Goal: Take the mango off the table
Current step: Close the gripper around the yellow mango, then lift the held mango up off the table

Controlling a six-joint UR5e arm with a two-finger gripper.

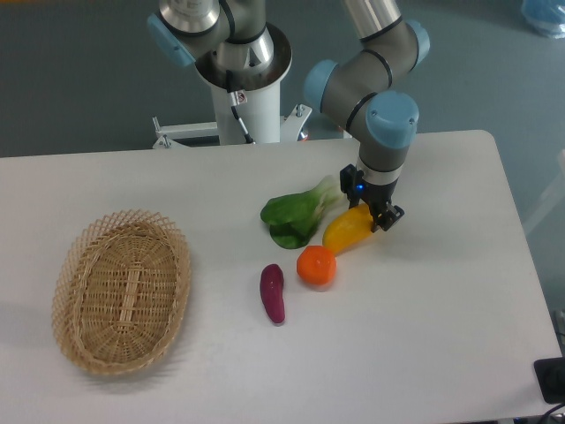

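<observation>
The yellow mango [346, 230] lies on the white table [441, 291], right of centre, its lower end next to a round orange fruit [316, 266]. My gripper [375, 217] points down over the mango's upper right end, its fingers on either side of that end. The mango still rests on the table. I cannot tell whether the fingers press on it.
A green leafy vegetable [298, 215] lies just left of the mango. A small dark purple vegetable [273, 293] lies left of the orange fruit. A woven oval basket [122, 290] stands at the left. The robot base [245, 106] is at the table's far edge.
</observation>
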